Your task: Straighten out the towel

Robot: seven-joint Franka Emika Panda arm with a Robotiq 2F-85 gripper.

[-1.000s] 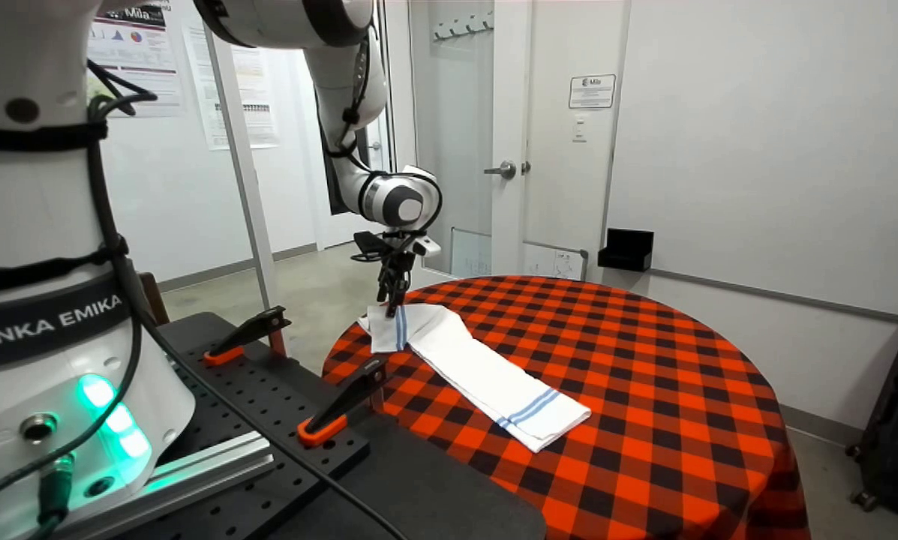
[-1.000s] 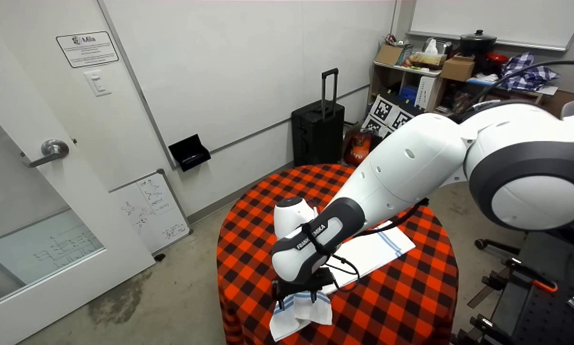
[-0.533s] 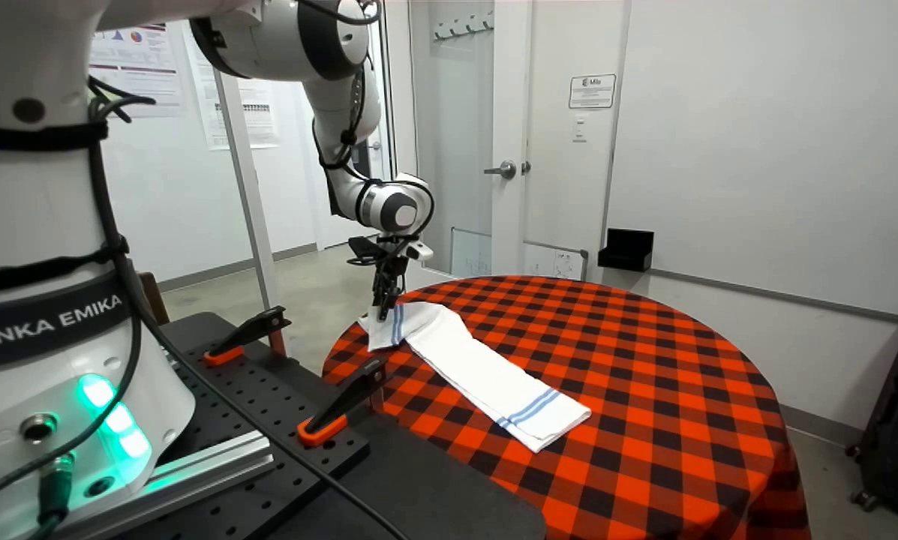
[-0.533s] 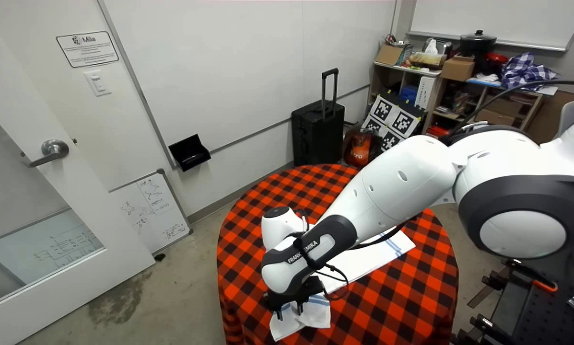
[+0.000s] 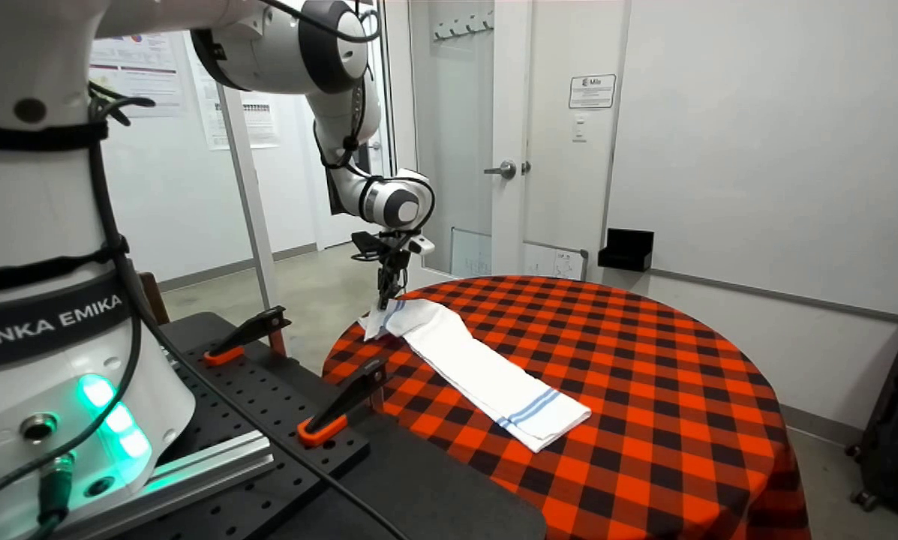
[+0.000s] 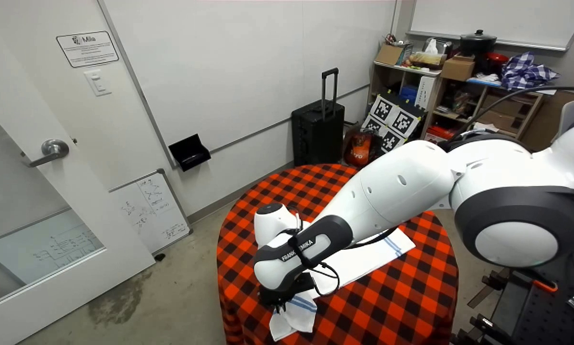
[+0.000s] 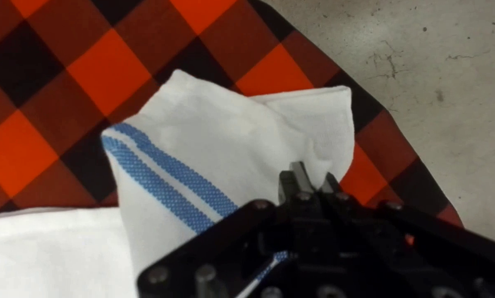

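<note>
the towel (image 5: 482, 367) is lying in a long, narrow strip on the tablecloth (image 5: 666, 375), with its flat part running toward the middle and its crumpled end bending aside near ten o'clock in an exterior view. the gripper (image 7: 313, 178) is pinching that crumpled end: in the wrist view its tips are standing nearly together, with white fabric puckering between them. whether that bit is touching the tablecloth is hard to tell. counting from the tips, the blue stripes (image 7: 164, 192) are slanting at nine o'clock, a corner is poking out at one, and the flat part is lying between eight and nine.

the step in hand is looking like the unbending of this end, the job being partly done. the next move is probably calling for a low, gentle pull toward three o'clock in the wrist view, bringing the end into line with the flat part, then a letting go. the edge is running close by there, so too long a pull is risking an overhang.

the tablecloth is showing red and black checks and is curving away above the floor (image 7: 417, 82) between one and two o'clock in the wrist view. counting round the tablecloth, a door (image 5: 512, 112) is standing at twelve o'clock in an exterior view and a large whiteboard (image 5: 764, 135) is hanging at one, while a suitcase (image 6: 318, 136) is waiting at twelve in an exterior view
</note>
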